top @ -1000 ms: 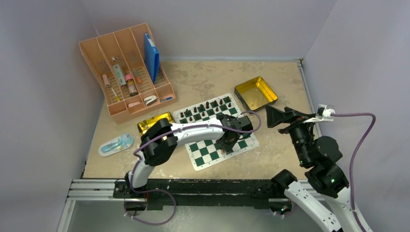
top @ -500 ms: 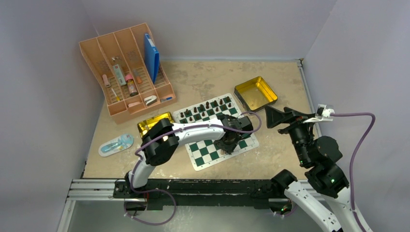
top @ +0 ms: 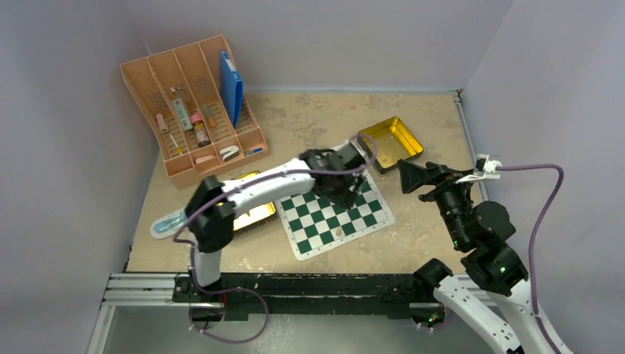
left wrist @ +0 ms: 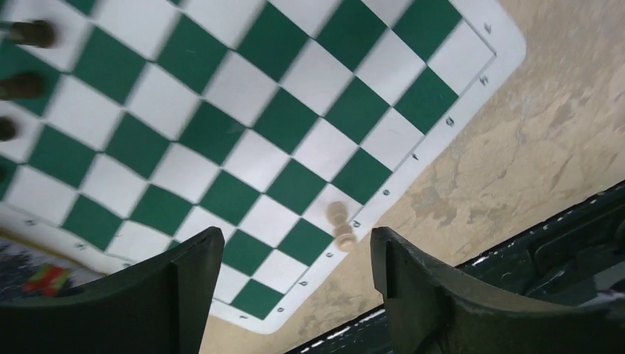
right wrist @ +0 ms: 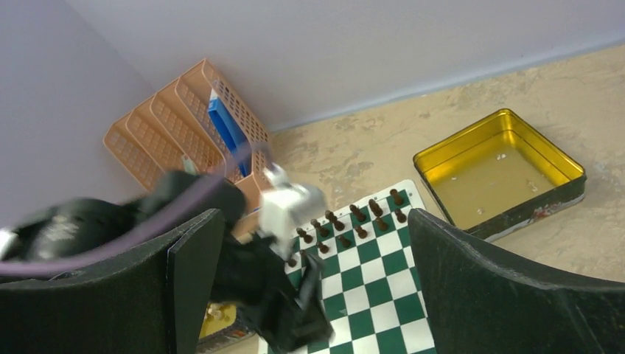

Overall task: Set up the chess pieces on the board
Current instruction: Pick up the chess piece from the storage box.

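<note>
Chess pieces (left wrist: 337, 214) in light tan: only one shows, on the board's (top: 318, 221) near edge, on a white square of the last row. Whether it stands upright is too blurred to tell.

At far left a pink organizer (top: 193, 103) sits well clear of the work. Beside the board's left edge lies a gold tin (top: 254, 215), half hidden under the left arm; its contents cannot be made out. The left claw (left wrist: 295, 240) hangs above the board's middle, jaws apart and nothing between them. Under and beyond it the dark chessmen (right wrist: 354, 214) fill the far rows. Right of the board lies a second gold tin (top: 390, 141), and nearer still the right claw (top: 414, 177) waits off the mat, spread wide and empty.

Most of the tan side is not yet placed, by my reading. The main risk is the lone tan piece: jaws this wide could topple it. A low sweep of the left arm toward the far side could also knock over the dark row, and dragging a piece might shift the thin mat.
</note>
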Available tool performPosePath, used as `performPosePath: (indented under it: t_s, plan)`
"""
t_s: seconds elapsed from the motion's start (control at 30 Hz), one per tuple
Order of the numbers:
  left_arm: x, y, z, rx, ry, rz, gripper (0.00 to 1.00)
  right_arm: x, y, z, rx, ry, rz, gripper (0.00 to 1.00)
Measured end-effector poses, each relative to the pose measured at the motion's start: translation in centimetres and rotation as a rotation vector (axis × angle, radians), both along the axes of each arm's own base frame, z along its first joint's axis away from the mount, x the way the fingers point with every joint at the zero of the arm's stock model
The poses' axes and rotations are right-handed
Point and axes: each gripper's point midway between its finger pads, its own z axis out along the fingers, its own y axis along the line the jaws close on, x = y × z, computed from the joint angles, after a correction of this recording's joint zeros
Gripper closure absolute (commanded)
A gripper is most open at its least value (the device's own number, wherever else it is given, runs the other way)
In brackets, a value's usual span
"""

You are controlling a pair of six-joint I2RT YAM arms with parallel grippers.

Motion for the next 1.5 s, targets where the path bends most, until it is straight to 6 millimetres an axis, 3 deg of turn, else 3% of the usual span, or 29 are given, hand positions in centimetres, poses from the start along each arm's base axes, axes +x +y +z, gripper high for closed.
performPosePath:
  t_s: [0.13,0.3,0.4,0.53,0.67,0.87,1.03,1.17,1.23,1.37,1.5]
  plan:
    - [4.0,4.3,4.9,-0.146,-0.061,0.124,0.21,0.4,1.0,-0.2,0.004,0.015,0.034,0.09]
    - [7.9,12.8,9.9,-0.343,-0.137,0.315,0.20,1.3,3.4,-0.7,0.008,0.044,0.115,0.16]
    - [8.1,17.6,11.3,-0.415,-0.170,0.407,0.19,2.2,5.4,-1.6,0.001,0.086,0.176,0.22]
    - [7.2,22.4,13.2,-0.472,-0.241,0.492,0.19,3.6,8.5,-3.4,-0.006,0.153,0.271,0.31]
    - [5.0,24.7,15.5,-0.497,-0.360,0.514,0.18,5.1,11.5,-5.6,0.000,0.223,0.357,0.33]
    - [2.4,27.8,18.1,-0.492,-0.548,0.565,0.18,6.2,16.7,-10.7,-0.044,0.348,0.464,0.33]
    - [1.5,30.4,17.3,-0.420,-0.630,0.626,0.18,5.3,21.9,-14.9,-0.111,0.417,0.576,0.32]
    - [0.9,31.9,16.1,-0.366,-0.663,0.661,0.17,4.9,25.5,-17.1,-0.166,0.407,0.651,0.32]
    - [0.8,32.5,15.7,-0.351,-0.674,0.686,0.09,4.9,27.0,-18.0,-0.197,0.396,0.680,0.32]
    - [0.8,32.6,15.2,-0.347,-0.662,0.709,0.01,5.2,30.0,-19.6,-0.249,0.365,0.729,0.32]
    - [1.2,32.2,14.4,-0.328,-0.607,0.708,0.00,5.5,31.4,-20.1,-0.265,0.337,0.751,0.33]
